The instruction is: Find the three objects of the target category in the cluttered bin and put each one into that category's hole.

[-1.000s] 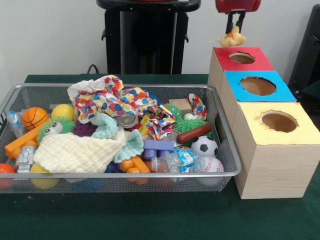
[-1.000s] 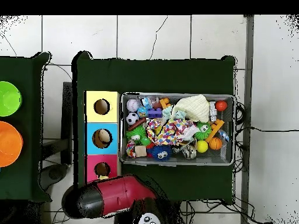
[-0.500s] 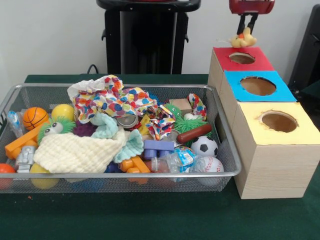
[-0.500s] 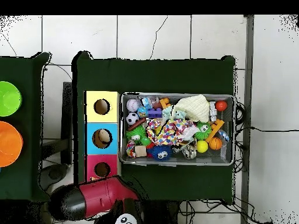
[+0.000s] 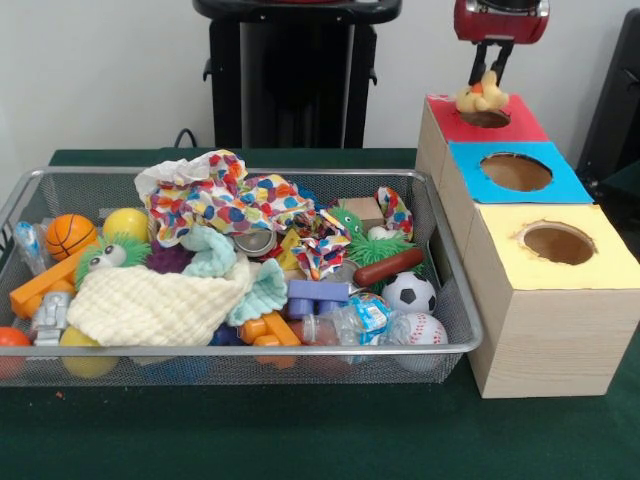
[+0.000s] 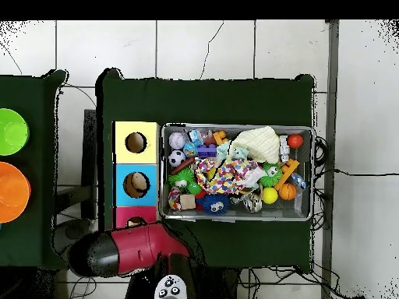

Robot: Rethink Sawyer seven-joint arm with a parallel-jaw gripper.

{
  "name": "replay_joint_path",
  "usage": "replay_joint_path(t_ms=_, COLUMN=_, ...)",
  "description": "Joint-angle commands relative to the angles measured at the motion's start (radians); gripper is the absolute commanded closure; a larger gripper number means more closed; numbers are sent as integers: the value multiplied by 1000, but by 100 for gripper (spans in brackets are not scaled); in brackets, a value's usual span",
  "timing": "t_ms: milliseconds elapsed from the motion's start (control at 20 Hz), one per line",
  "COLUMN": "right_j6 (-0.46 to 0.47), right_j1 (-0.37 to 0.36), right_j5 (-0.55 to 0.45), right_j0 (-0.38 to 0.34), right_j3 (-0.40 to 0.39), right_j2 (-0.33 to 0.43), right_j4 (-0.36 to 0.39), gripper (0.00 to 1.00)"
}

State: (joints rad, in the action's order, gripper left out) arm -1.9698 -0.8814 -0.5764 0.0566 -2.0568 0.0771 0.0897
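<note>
hand (image 5: pixel 489 72) pinching fluffy yellow duckling with orange beak (image 5: pixel 479 97) at the round hole of the red-topped wooden box (image 5: pixel 517 125) | front view shows this grip; overhead shows only the red arm (image 6: pixel 132 249) covering that box | silver wire-mesh bin (image 5: pixel 452 290) of toys sits beside boxes on green tabletop (image 5: pixel 300 430)

Green table (image 5: pixel 300 430) — bin (image 5: pixel 240 362), boxes (image 5: pixel 545 320)

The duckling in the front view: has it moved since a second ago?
Yes. The duckling, held by the gripper, has shifted right and come down against the red box, and now sits at that box's hole.
</note>
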Motion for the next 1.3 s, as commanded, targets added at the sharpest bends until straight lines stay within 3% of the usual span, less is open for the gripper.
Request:
replay_joint_path(t_ms=50, right_j6=-213, right_j1=111, right_j5=57, right_j0=22, right_j3=101, right_j2=-60, right_j4=-3, gripper=100)
replay_joint_path(t_ms=200, right_j6=-212, right_j1=126, right_j5=59, right_j0=31, right_j3=96, right_j2=-66, right_j4=-15, gripper=100)
replay_joint_path(t_ms=250, right_j6=-219, right_j1=132, right_j5=95, right_j0=29, right_j3=78, right_j2=-63, right_j4=-39, gripper=0)
replay_joint_path(t_ms=450, right_j6=-229, right_j1=143, right_j5=119, right_j0=-3, right_j3=49, right_j2=-27, right_j4=-104, gripper=0)
replay_joint_path(t_ms=650, right_j6=-233, right_j1=152, right_j5=126, right_j0=8, right_j3=52, right_j2=-45, right_j4=-130, gripper=0)
replay_joint_path(t_ms=850, right_j6=-206, right_j1=132, right_j5=72, right_j0=8, right_j3=58, right_j2=-54, right_j4=-143, gripper=0)
replay_joint_path(t_ms=1050, right_j6=-118, right_j1=-44, right_j5=-207, right_j0=-29, right_j3=61, right_j2=-63, right_j4=-142, gripper=0)
replay_joint_path(t_ms=1300, right_j6=-68, right_j1=-121, right_j5=-386, right_j0=-69, right_j3=98, right_j2=-54, right_j4=-123, gripper=0)
